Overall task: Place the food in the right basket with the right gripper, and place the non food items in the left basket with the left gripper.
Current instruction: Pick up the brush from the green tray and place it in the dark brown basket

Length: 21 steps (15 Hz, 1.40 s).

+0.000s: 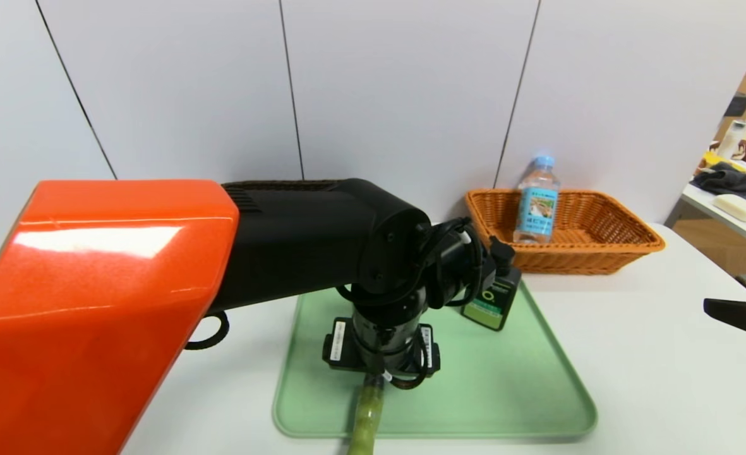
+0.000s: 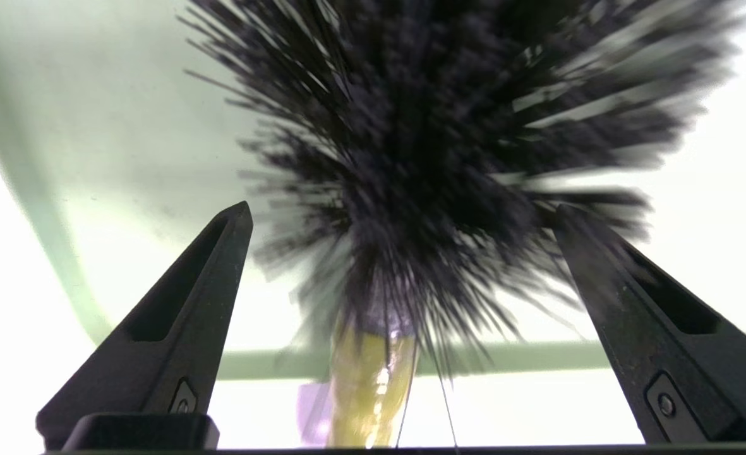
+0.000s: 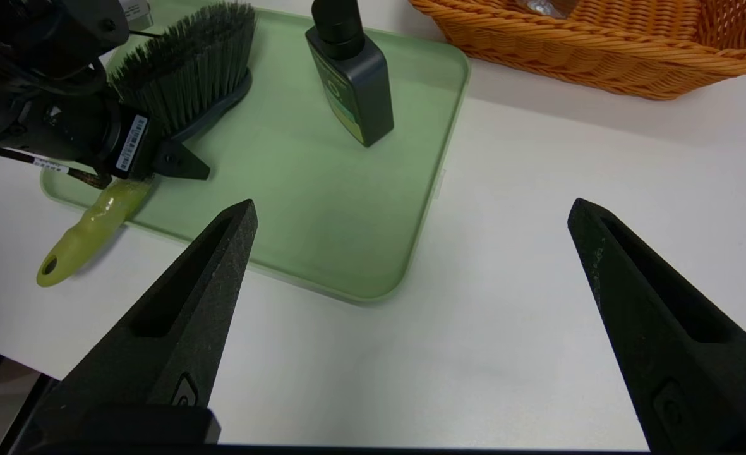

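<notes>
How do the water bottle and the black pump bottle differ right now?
The water bottle is clear with a light blue cap; the pump bottle is dark and opaque with a black top. The water bottle stands in the orange basket; the pump bottle stands on the green tray. The water bottle looks taller and rounder, the pump bottle squat and flat-sided. Both are upright and untouched by either gripper.

Bright, even overhead light fills the scene. A white glare patch sits on the left arm's orange shell (image 1: 95, 278). Shadows on the white table (image 1: 650, 354) are soft and faint. In the left wrist view the brush (image 2: 436, 158) bristles are heavily blurred, and the table beyond the green tray (image 2: 126, 126) washes out to white. The right wrist view is sharp throughout.
</notes>
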{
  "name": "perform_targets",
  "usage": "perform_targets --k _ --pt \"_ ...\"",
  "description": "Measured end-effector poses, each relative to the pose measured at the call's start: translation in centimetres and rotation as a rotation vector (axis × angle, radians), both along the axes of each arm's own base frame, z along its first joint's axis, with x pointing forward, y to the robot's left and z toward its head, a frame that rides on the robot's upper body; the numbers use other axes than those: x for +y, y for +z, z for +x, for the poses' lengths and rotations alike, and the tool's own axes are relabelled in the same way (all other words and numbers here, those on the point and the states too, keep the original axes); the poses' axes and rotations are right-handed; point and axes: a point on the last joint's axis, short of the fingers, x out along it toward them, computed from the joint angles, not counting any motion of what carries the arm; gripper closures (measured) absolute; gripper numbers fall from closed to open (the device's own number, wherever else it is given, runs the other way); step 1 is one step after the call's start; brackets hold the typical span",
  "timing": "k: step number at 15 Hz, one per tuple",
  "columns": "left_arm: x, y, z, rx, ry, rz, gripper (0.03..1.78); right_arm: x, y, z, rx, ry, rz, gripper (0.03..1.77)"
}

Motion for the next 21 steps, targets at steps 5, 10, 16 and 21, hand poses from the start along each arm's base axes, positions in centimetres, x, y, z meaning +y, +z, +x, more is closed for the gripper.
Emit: perform_targets --k 5,10,16,21 --pt "0.4 0.3 0.0 -0.008 -0.051 0.016 0.12 0.0 0.0 0.1 0.003 0.000 0.000 0.10" --pt "0.3 -0.3 0.6 -0.031 -0.094 0.005 0.12 0.0 0.0 0.1 0.002 0.000 0.001 0.10" --pt "1.2 -0.7 0.6 -0.013 -0.157 0.029 0.12 0.0 0.0 0.0 0.001 0.001 0.001 0.10" --pt "2.8 -0.1 0.2 -0.004 -0.211 0.063 0.12 0.0 -0.5 0.0 0.018 0.001 -0.006 0.10"
